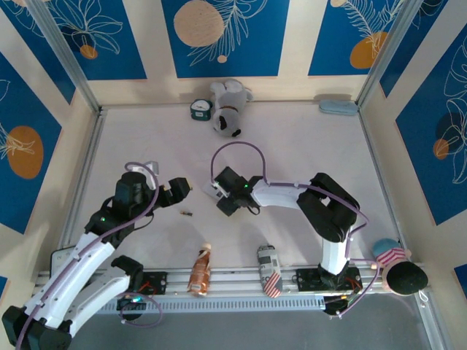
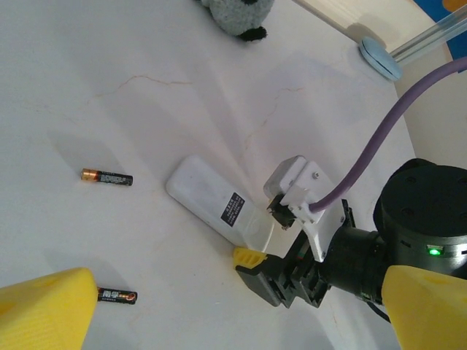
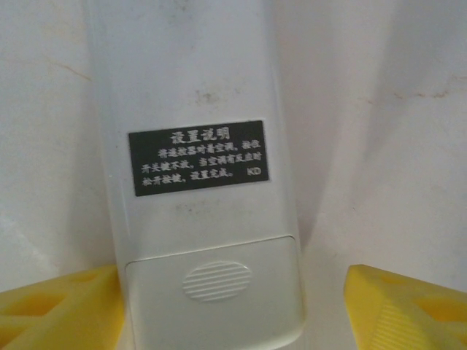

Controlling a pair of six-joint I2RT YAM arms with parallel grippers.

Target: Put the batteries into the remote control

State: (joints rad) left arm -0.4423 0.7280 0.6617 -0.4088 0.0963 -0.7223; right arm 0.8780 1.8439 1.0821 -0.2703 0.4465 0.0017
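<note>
The white remote control (image 2: 208, 197) lies face down, back lid on. Two small dark batteries (image 2: 107, 177) lie flat nearby, apart.

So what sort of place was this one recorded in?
Probably a purpose-built robot test cell: a white table fenced by blue patterned panels, left arm and right arm bolted at its near edge, and stray props like a plush dog.

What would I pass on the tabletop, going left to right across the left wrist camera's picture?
Two batteries, one above the other in the picture → remote control → light blue case.
</note>
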